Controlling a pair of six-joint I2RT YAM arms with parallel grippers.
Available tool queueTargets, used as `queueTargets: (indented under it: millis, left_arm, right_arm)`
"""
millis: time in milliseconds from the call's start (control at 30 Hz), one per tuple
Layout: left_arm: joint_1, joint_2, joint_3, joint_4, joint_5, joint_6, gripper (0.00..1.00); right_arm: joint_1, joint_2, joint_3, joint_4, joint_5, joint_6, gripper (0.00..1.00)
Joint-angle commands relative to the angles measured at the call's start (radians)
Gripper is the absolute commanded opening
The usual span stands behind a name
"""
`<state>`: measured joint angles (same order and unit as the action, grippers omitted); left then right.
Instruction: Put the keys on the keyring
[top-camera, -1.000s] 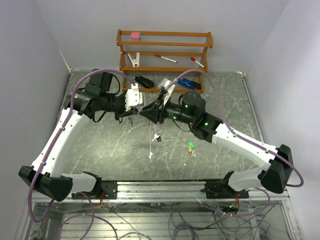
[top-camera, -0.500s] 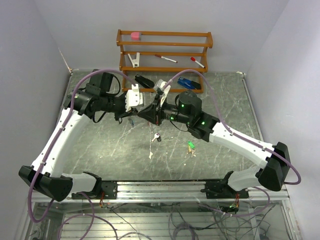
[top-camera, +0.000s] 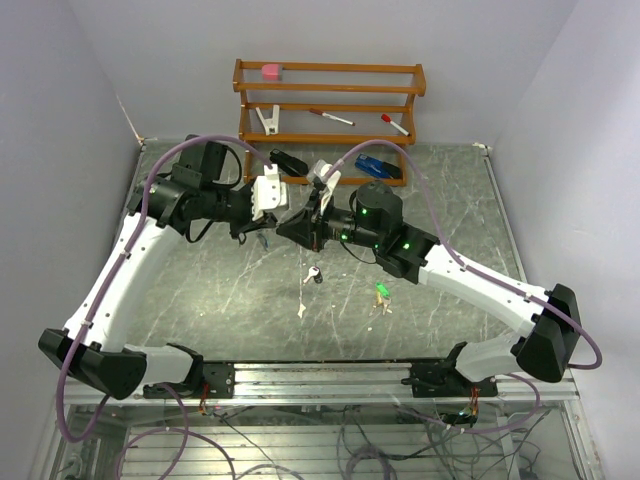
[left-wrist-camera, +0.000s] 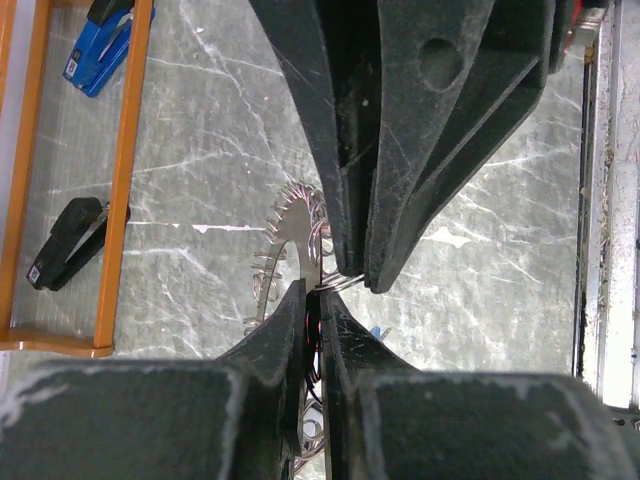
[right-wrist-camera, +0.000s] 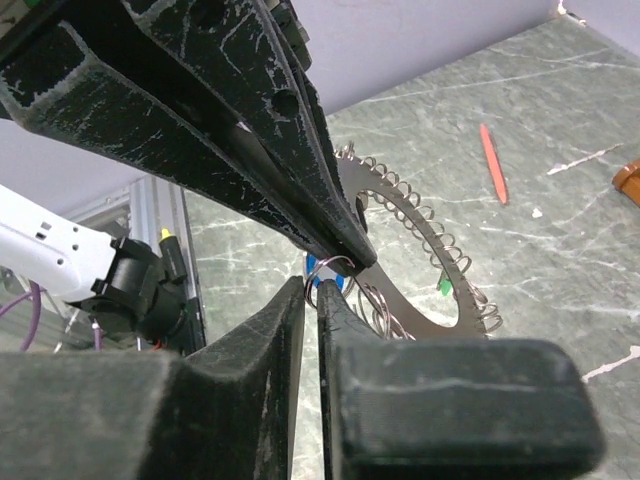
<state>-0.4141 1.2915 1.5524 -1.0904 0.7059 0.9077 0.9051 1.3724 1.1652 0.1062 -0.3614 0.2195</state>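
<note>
The keyring (left-wrist-camera: 292, 232), a flat silver hoop fringed with wire loops, hangs above the table, and my left gripper (left-wrist-camera: 320, 292) is shut on its edge. In the right wrist view the keyring (right-wrist-camera: 425, 262) curves away to the right of that grip. My right gripper (right-wrist-camera: 315, 286) meets the left one tip to tip. Its jaws are pinched on a thin wire loop of the keyring. In the top view the left gripper (top-camera: 283, 216) and right gripper (top-camera: 300, 226) touch above the table's middle. Loose keys lie below them, one black-headed (top-camera: 314, 273) and one green (top-camera: 381, 291).
A wooden rack (top-camera: 330, 100) stands at the back wall with pens and a clip on it. A blue stapler (top-camera: 378, 166) and a black stapler (top-camera: 288, 162) lie in front of it. A thin red stick (right-wrist-camera: 492, 165) lies on the table.
My right gripper has moved a little left, up against the left gripper's tips, and its jaws have narrowed. The left arm has barely shifted and still holds the keyring.
</note>
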Motion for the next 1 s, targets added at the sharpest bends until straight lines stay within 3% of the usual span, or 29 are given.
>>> queueTargets:
  millis: [0,67,767,967]
  left_arm:
    - [-0.006,0.001,0.051,0.023,0.022,-0.021,0.07]
    - [-0.006,0.002,0.056,0.026,0.025,-0.032,0.07]
    - [-0.006,0.075,0.216,0.082,0.243,-0.296,0.07]
    - [-0.006,0.089,0.253,0.058,0.298,-0.307,0.07]
  right_arm:
    - [0.004,-0.006,0.009,0.013,0.020,-0.014,0.05]
    - [0.004,-0.016,-0.004,0.033,0.034,-0.012,0.00]
    - [0.004,-0.167,-0.157,0.312,0.156,-0.117,0.00]
    - [0.005,-0.184,-0.197,0.335,0.178,-0.157,0.00]
